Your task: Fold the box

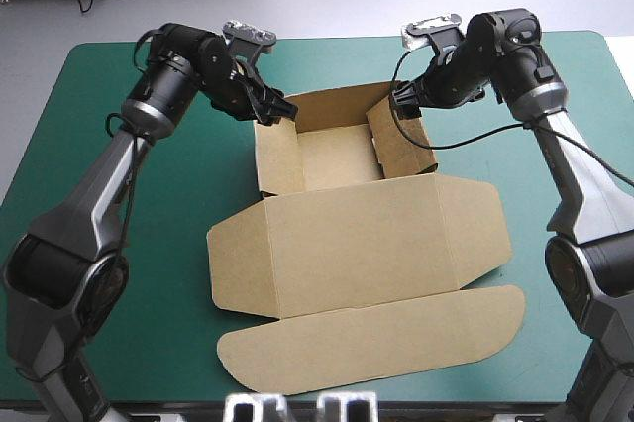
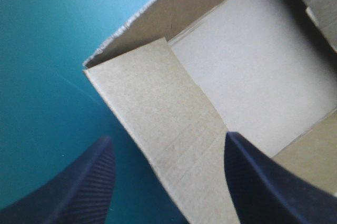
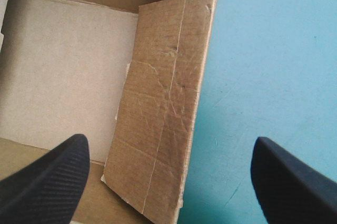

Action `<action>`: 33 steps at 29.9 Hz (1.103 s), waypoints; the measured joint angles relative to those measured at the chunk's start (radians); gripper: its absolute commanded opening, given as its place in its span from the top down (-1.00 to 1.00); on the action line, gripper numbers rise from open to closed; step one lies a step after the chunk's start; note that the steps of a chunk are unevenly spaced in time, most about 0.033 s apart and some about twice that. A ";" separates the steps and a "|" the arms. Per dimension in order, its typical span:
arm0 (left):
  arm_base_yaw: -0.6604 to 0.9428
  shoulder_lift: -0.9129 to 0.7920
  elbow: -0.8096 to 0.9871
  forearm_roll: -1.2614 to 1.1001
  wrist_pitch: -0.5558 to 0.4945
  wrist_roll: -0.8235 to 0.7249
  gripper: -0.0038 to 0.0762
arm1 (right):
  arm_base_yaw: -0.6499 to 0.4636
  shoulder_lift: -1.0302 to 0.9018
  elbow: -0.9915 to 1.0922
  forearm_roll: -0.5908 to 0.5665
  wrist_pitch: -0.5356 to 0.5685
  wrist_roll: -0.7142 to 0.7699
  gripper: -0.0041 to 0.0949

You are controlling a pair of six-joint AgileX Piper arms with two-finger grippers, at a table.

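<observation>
The brown box (image 1: 342,159) stands as an open tray at the table's middle, its lid (image 1: 367,273) lying flat toward the near edge. My left gripper (image 1: 275,110) hovers at the tray's far left corner, open, one finger (image 2: 84,187) outside the left wall (image 2: 158,129) and the other over the tray floor. My right gripper (image 1: 401,97) is at the far right corner, open, straddling the right wall flap (image 3: 163,108), which leans inward over the floor (image 3: 63,71). Neither gripper holds anything.
The teal-green cover (image 1: 119,194) shows wide on both sides of the box. The lid's rounded tuck flap (image 1: 376,338) reaches close to the table's near edge.
</observation>
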 measured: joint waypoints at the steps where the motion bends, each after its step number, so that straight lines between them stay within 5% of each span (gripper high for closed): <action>1: 0.000 -0.026 -0.002 0.000 0.001 0.009 0.15 | 0.000 0.000 0.000 0.001 0.000 -0.002 -0.63; 7: 0.000 -0.227 0.032 0.039 0.012 0.095 0.93 | 0.000 0.000 0.000 -0.001 0.001 -0.021 -0.63; 16: 0.001 -0.561 0.321 0.232 0.012 0.117 0.92 | 0.000 0.040 -0.001 -0.015 0.002 -0.029 -0.63; 24: 0.001 -0.794 0.639 0.144 0.012 0.095 0.92 | 0.000 0.179 -0.001 -0.018 -0.003 -0.036 -0.61; 28: 0.001 -0.866 0.779 0.108 0.012 0.082 0.92 | 0.000 0.236 -0.001 0.013 -0.005 -0.046 -0.28; 33: 0.001 -0.901 0.890 0.105 0.012 0.039 0.92 | 0.000 0.245 -0.001 0.024 -0.006 -0.071 0.47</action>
